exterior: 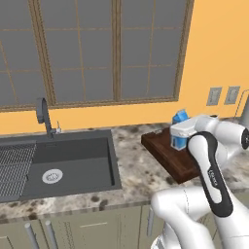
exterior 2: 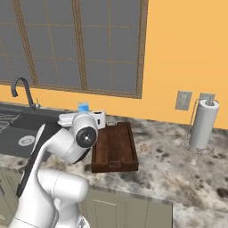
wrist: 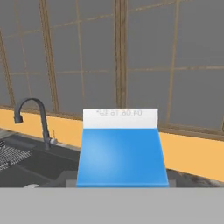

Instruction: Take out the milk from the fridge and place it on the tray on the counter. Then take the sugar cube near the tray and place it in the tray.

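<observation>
The milk (exterior: 179, 116), a blue carton with a white top strip, sits upright inside my gripper (exterior: 179, 134), which is shut on its sides. It stands over the far end of the dark brown tray (exterior: 171, 156) on the speckled counter (exterior: 136, 168); whether its base touches the tray I cannot tell. From the hand view the milk (wrist: 121, 153) looms close and central. From the right, the milk (exterior 2: 83, 107) peeks above my gripper (exterior 2: 91, 117) at the tray's (exterior 2: 116, 149) back left corner. The sugar cube (exterior 2: 143, 147) lies on the counter just right of the tray.
A dark sink (exterior: 73, 160) with a curved faucet (exterior: 44, 114) lies left of the tray. A paper towel roll (exterior 2: 202, 124) stands at the right, under wall outlets (exterior 2: 183, 100). The window and orange wall close off the back. My own arm (exterior: 211, 170) crosses the tray's near end.
</observation>
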Motion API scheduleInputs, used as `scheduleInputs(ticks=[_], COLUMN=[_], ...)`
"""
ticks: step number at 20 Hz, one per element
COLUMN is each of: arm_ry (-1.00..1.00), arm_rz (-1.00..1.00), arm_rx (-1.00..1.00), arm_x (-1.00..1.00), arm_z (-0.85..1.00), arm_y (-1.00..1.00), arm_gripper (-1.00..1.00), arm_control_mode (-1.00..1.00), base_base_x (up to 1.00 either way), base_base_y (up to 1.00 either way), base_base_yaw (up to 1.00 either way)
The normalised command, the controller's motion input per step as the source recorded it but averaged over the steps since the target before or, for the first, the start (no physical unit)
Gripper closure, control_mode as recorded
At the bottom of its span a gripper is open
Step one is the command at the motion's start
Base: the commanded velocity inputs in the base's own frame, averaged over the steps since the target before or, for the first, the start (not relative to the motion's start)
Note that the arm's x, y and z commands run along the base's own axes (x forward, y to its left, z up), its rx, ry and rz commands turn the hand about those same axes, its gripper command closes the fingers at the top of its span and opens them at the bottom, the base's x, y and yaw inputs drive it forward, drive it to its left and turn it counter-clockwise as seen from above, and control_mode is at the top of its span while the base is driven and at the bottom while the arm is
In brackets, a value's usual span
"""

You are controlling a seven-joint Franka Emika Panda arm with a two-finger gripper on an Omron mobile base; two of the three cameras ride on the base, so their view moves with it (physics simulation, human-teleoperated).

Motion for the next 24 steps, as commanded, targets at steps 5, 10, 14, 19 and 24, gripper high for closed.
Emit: scheduleInputs(ticks=[5, 10, 14, 19, 24], arm_ry=[0.00, 0.00, 0.00, 0.00, 0.00], arm_rz=[0.00, 0.00, 0.00, 0.00, 0.00], arm_rx=[0.00, 0.00, 0.00, 0.00, 0.00], arm_x=[0.28, 0.19, 0.20, 0.42, 0.36], arm_z=[-0.20, -0.22, -0.22, -0.30, -0.24], arm_y=[0.00, -0.02, -0.14, -0.06, -0.14], arm_gripper=[1.00, 1.00, 1.00, 1.00, 1.00], arm_control_mode=[-1.00, -1.00, -1.00, -1.00, -1.00], base_base_x=[0.00, 0.00, 0.00, 0.00, 0.00], base_base_y=[0.00, 0.00, 0.00, 0.00, 0.00], base_base_yaw=[0.00, 0.00, 0.00, 0.00, 0.00])
